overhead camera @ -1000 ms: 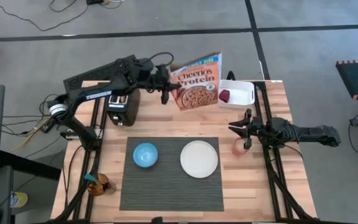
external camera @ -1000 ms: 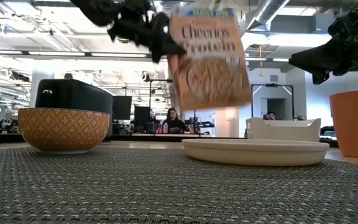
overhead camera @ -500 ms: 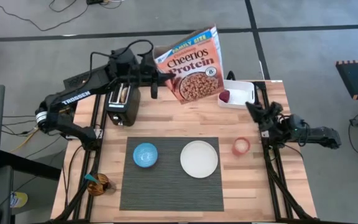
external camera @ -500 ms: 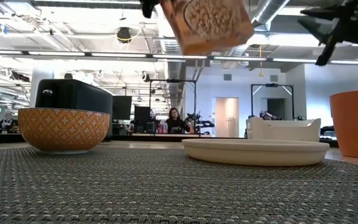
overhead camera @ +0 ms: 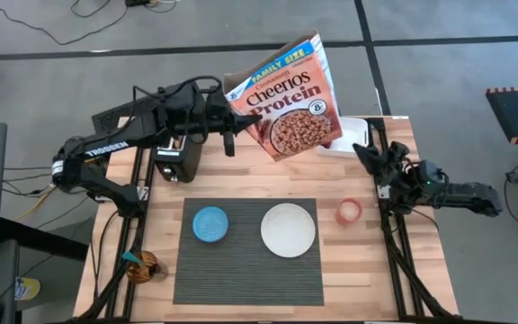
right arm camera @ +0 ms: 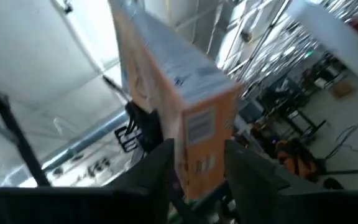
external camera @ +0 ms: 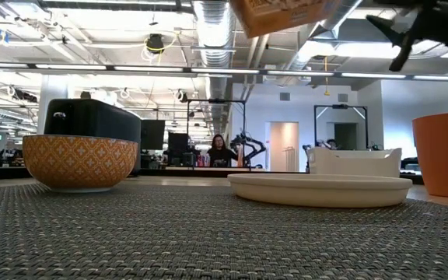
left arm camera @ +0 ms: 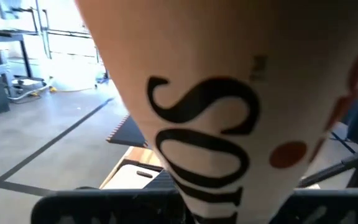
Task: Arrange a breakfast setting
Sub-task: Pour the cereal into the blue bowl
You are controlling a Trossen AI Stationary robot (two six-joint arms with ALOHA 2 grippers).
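Observation:
My left gripper (overhead camera: 239, 121) is shut on a Cheerios cereal box (overhead camera: 286, 99), held high above the table's far middle; only its lower end (external camera: 286, 14) shows in the low view. My right gripper (overhead camera: 370, 155) is open and empty, raised over the right side, its fingers (right arm camera: 157, 171) facing the box. The blue bowl (overhead camera: 209, 223) and the white plate (overhead camera: 288, 229) stand on the dark ribbed placemat (overhead camera: 250, 265). The blue-handled spoon (overhead camera: 133, 260) stands in a small brown cup at the near left. The bagel and the fruit are partly hidden. My left gripper pinches the cereal box at its narrow left side (overhead camera: 244, 115), near the lower corner, coming level from the table's left. The box is lifted clear of the table and tilted, its printed front facing up. In the left wrist view the box (left arm camera: 204, 143) hides the fingertips.
A black toaster (overhead camera: 176, 160) stands at the far left under my left arm. A white container (overhead camera: 353, 133) sits at the far right, partly behind the box. An orange cup (overhead camera: 348, 211) stands right of the placemat.
My left gripper has lifted the cereal box up off the table's far side, out of most of the low view. My right gripper has gone up and toward the far edge, away from the orange cup.

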